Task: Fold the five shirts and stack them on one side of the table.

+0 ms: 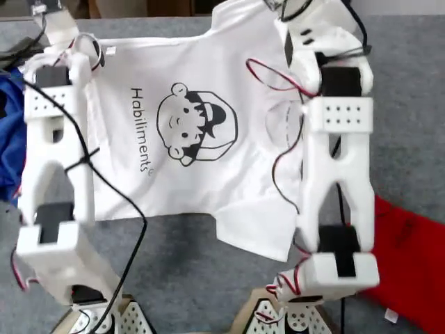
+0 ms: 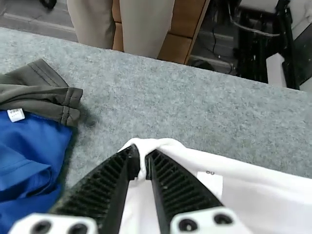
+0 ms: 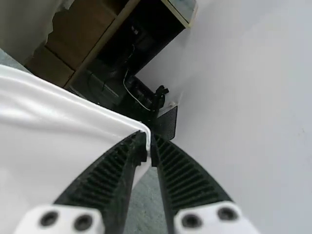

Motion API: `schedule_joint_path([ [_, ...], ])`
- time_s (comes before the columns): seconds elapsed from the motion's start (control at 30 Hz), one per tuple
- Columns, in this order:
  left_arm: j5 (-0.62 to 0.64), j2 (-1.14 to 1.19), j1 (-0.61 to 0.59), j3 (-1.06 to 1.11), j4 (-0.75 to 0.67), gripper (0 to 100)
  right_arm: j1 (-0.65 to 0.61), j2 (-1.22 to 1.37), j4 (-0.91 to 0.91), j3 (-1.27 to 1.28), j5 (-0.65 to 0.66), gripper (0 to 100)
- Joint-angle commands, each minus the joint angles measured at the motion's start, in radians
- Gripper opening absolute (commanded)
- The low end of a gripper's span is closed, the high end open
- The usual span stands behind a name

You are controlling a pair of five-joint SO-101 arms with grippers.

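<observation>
Grey table (image 1: 174,264): white shirt (image 1: 229,69) (spread out), blue shirt (image 1: 8,125), olive shirt (image 2: 34,92), red shirt (image 1: 407,257).

Open table (image 2: 204,107) beside blue shirt (image 2: 29,151)

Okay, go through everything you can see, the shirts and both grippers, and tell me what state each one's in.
white shirt: unfolded, spread out print side up, pinched at two spots on its edge.
left gripper: jaws shut on the white shirt.
right gripper: jaws shut on the white shirt.
blue shirt: bunched up, not folded.
olive shirt: rumpled, touching the blue shirt.
red shirt: lying loose, partly under an arm.
</observation>
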Motion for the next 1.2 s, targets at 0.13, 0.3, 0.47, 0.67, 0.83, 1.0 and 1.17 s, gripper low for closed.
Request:
schedule_joint_path([
  [0.13,-0.006,0.182,0.002,-0.468,0.253,2,-0.01,0.137,0.129,-0.312,-0.118,0.4],
  [0.3,-0.008,0.239,0.005,-0.651,0.433,2,-0.01,0.145,0.279,-0.401,-0.13,0.4],
  [0.47,-0.003,0.245,0.006,-0.764,0.598,2,0.005,0.145,0.5,-0.473,-0.212,0.4],
  [0.67,-0.008,0.248,0.008,-0.891,0.787,2,0.018,0.145,0.807,-0.595,-0.334,0.4],
  [0.83,-0.008,0.251,0.029,-0.927,0.891,2,0.016,0.145,0.971,-0.682,-0.434,0.4],
  [1.0,-0.009,0.245,0.041,-0.841,0.913,2,0.008,0.145,1.115,-0.725,-0.442,0.4],
  [1.17,-0.049,0.242,0.037,-0.655,0.913,2,-0.018,0.113,1.125,-0.685,-0.391,0.4],
])
